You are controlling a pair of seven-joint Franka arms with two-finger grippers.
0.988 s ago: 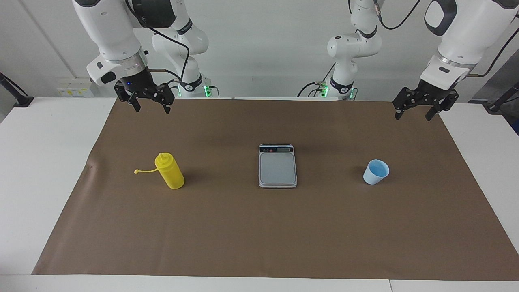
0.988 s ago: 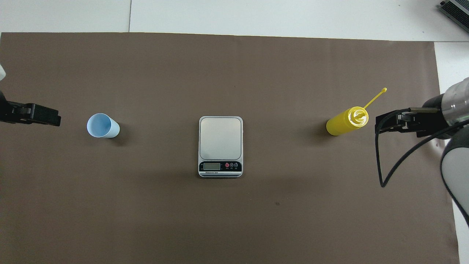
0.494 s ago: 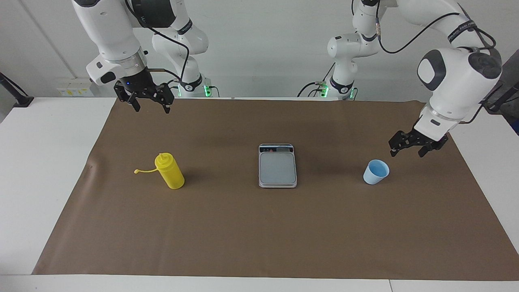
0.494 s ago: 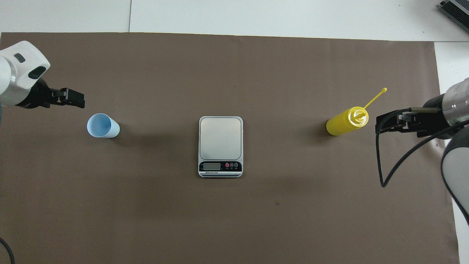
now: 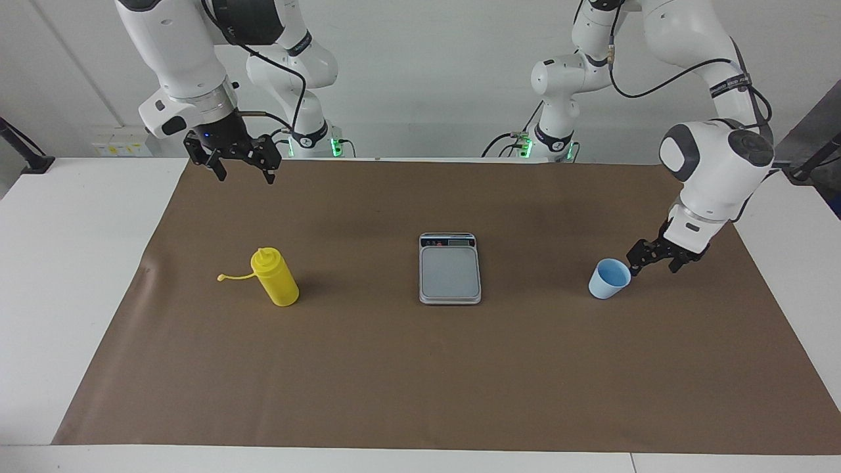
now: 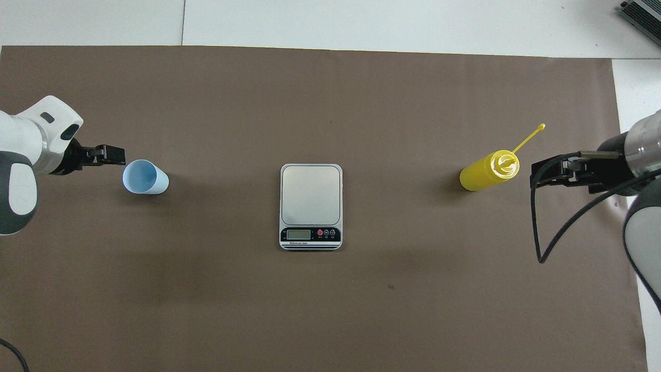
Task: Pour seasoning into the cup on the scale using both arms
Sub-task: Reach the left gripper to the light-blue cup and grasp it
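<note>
Both jaws gape empty; left gripper (image 5: 652,265) beside pale blue cup (image 5: 609,278), right gripper (image 5: 240,166) aloft.

We see a yellow bottle (image 5: 276,282), a light blue cup (image 5: 608,278) with a brighter blue inside, and a silver-grey scale (image 5: 449,268) with a dark display strip. A plain brown mat (image 5: 420,368) covers the white tabletop (image 5: 59,276). The arms (image 5: 713,164) are white.
</note>
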